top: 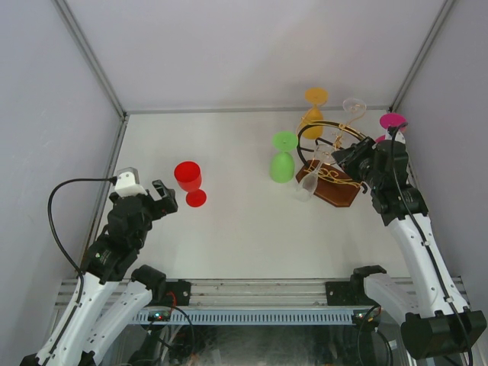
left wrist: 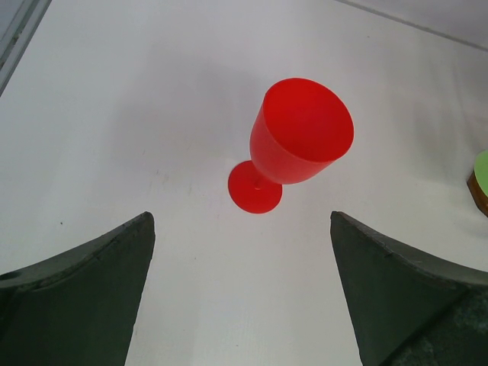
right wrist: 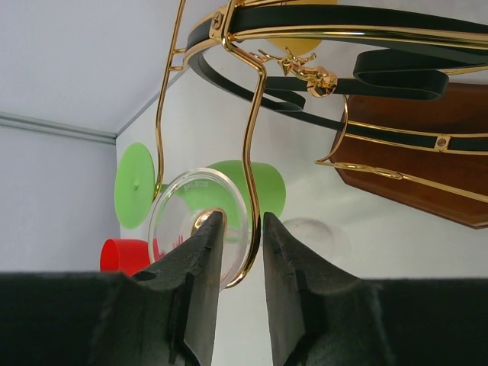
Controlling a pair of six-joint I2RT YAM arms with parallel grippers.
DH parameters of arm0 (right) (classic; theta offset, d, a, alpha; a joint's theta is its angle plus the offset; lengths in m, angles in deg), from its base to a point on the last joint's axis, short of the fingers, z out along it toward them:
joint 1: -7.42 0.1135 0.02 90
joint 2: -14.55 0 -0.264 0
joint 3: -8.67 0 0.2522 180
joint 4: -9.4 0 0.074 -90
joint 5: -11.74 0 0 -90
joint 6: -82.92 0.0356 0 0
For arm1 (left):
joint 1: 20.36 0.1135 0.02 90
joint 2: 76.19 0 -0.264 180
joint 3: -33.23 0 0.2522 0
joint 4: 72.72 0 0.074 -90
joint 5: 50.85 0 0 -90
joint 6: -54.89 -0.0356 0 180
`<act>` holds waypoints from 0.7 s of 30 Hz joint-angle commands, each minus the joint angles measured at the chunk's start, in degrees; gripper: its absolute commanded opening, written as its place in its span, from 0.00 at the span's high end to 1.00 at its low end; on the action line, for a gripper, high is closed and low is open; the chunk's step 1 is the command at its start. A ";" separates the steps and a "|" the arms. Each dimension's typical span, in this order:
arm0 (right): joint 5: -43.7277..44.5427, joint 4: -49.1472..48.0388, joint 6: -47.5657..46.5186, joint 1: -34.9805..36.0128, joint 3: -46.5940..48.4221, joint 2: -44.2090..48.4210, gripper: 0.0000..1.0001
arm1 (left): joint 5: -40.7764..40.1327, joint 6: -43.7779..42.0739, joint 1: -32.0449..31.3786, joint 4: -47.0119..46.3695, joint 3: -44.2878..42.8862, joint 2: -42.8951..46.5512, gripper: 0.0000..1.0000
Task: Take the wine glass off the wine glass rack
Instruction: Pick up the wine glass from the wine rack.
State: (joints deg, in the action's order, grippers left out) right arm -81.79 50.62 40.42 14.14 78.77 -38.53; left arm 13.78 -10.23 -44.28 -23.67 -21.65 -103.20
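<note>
Two pincers. Your left pincer (top: 165, 197) gapes wide by the red glass (left wrist: 301, 130), well apart from the wine glass rack (top: 335, 192). The clear wine glass (top: 308, 183) hangs bowl-down, axis tilted, at your right pincer (right wrist: 242, 221). Its jaws are narrowed about the stem; clamped or not, you cannot tell. Six glasses: plus green glass (top: 282, 166), orange glass (top: 314, 97), second clear glass (top: 353, 105), pink glass (top: 393, 120). One rack.

No readable text, label, brand or number in any view. Only candidate is a faint embossed marking near the top rim of the round foot of the clear stemmed wine glass (right wrist: 180, 207), right wrist view. Too small and blurred to read.
</note>
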 commanded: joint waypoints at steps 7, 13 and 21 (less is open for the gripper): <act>2.71 2.31 -3.16 -0.24 3.59 -0.26 0.64 | -0.21 0.08 0.42 -1.27 0.77 -0.55 0.00; 2.35 1.86 -3.43 -0.30 4.24 -0.61 0.65 | -0.28 0.08 0.42 -1.27 0.78 -0.59 0.00; 1.94 0.40 -3.27 -0.28 4.23 -0.99 0.70 | -0.38 -0.01 0.41 -1.19 0.78 -0.53 0.00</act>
State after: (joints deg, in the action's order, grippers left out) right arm -80.30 52.85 38.43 14.14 80.80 -39.58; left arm 13.80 -10.25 -44.28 -23.70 -21.65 -103.57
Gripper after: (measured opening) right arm 0.313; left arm 0.998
